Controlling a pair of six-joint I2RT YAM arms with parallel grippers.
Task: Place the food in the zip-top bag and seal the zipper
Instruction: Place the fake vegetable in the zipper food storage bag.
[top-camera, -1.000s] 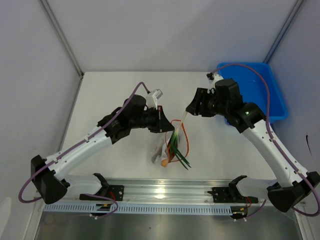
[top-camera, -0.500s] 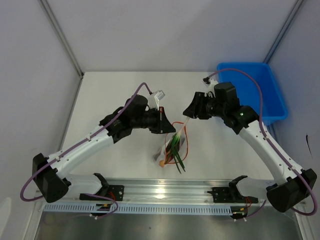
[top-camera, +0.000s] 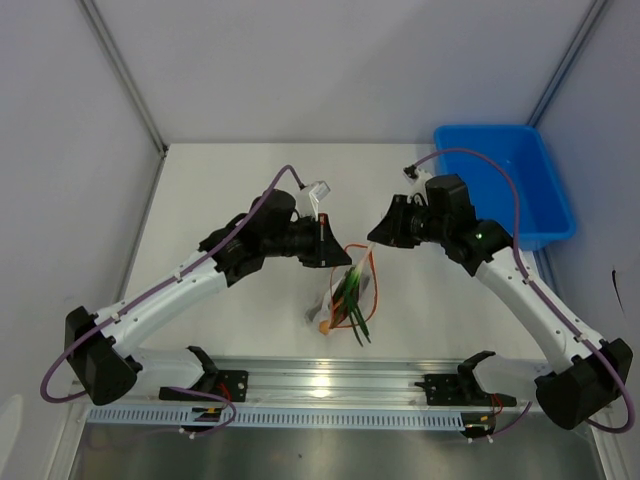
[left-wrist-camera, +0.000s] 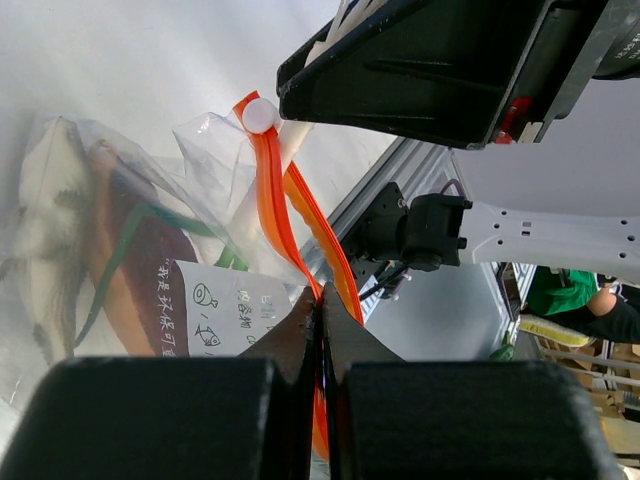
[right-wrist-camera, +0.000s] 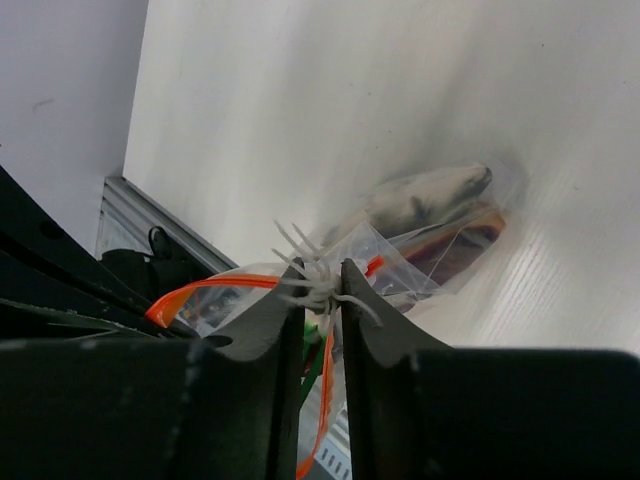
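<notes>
Partly, the task stood done: fish piece and bun lay inside the zip-top bag; a green onion's white root end jutted from its mouth, at the right gripper's fingertips; left gripper clamped its unsealed zipper.

The far-left part of the table lies bare, and so does its left edge. Over the middle, the left gripper and right gripper crowd near each other above the bag. A tray fills the far right corner, and a rail lines the near edge.
</notes>
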